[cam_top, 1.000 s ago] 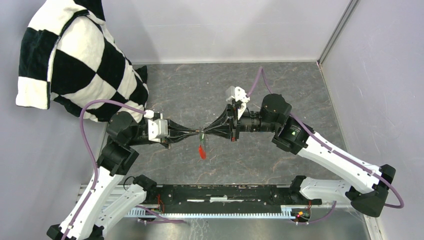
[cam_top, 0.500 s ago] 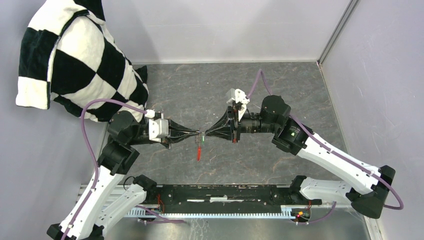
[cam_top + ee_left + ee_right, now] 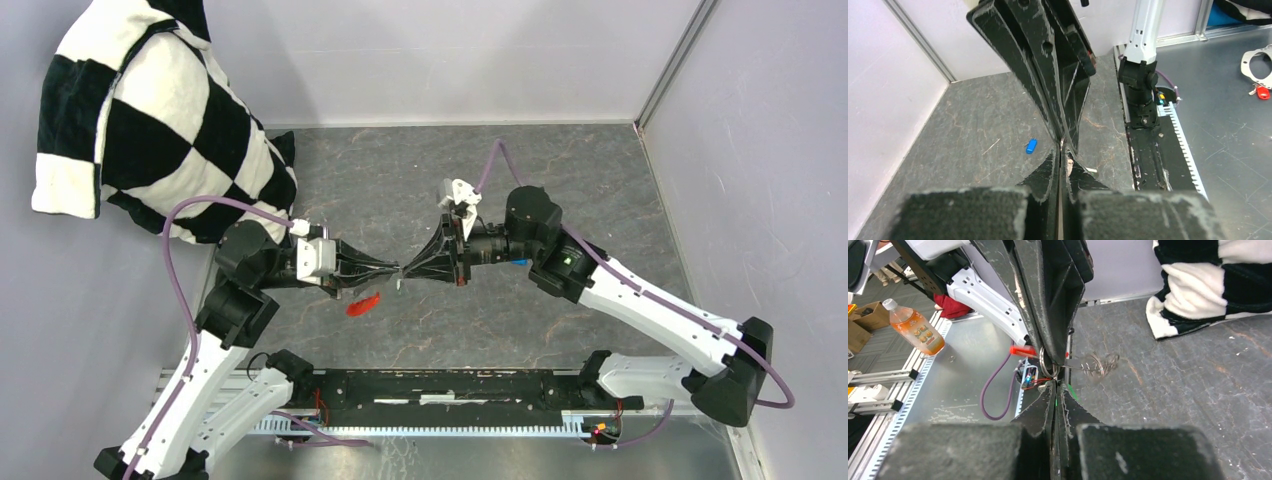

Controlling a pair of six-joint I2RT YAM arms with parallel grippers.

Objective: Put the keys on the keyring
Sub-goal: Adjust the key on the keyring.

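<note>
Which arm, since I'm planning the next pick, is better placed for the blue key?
Right, probably, once it frees up: the blue key lies nearer the right gripper, and the left gripper pinches the keyring.

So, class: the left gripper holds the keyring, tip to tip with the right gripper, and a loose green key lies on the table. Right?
Not quite: the loose key on the table is blue, not green, as the left wrist view shows. The left gripper does hold the keyring, tip to tip with the right gripper.
</note>
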